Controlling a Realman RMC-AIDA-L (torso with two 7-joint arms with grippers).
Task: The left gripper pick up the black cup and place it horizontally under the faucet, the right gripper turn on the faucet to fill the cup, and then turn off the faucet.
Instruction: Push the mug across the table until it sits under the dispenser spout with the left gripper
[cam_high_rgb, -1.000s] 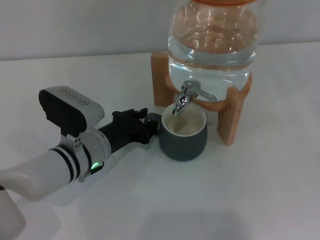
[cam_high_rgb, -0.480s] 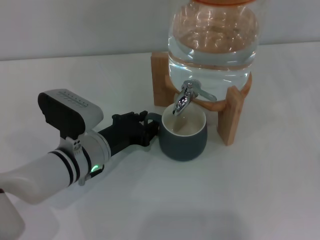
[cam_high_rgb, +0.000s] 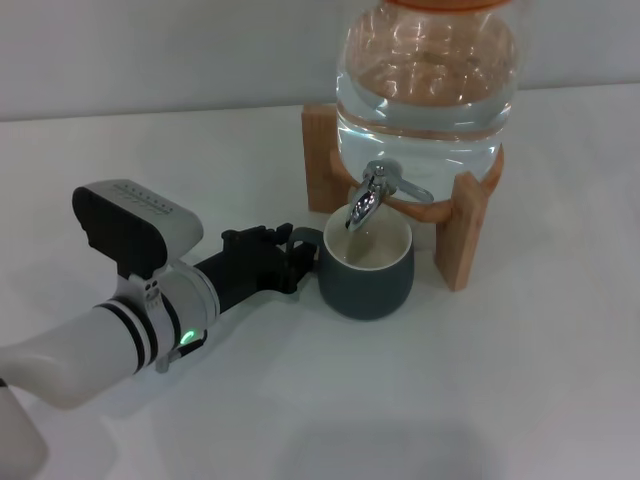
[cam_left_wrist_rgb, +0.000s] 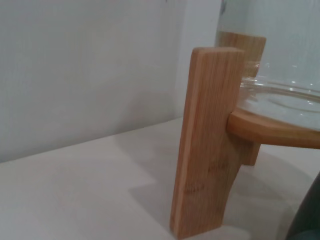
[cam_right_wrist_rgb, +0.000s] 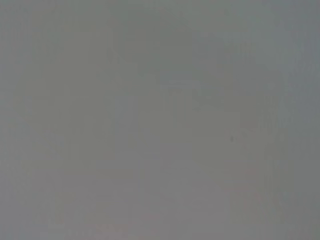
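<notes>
Cup placement looked done. The black cup (cam_high_rgb: 366, 272) stood upright on the white tabletop (cam_high_rgb: 480, 380), directly beneath the faucet (cam_high_rgb: 368, 197), mouth up, its cream inside showing no water that you could make out.

Your left gripper (cam_high_rgb: 288, 258) lay low over the tabletop just beside the cup, at the small loop handle. Whether it gripped the handle, merely touched it or had let go, you could not tell from the head view; the left wrist view showed only the wooden stand (cam_left_wrist_rgb: 207, 140) and a sliver of dark cup wall.

The right gripper was nowhere in the head view, and its wrist view showed plain grey.

The faucet lever looked untouched, no stream visible. Judged remaining: turning the faucet on, filling the cup, turning it off.
</notes>
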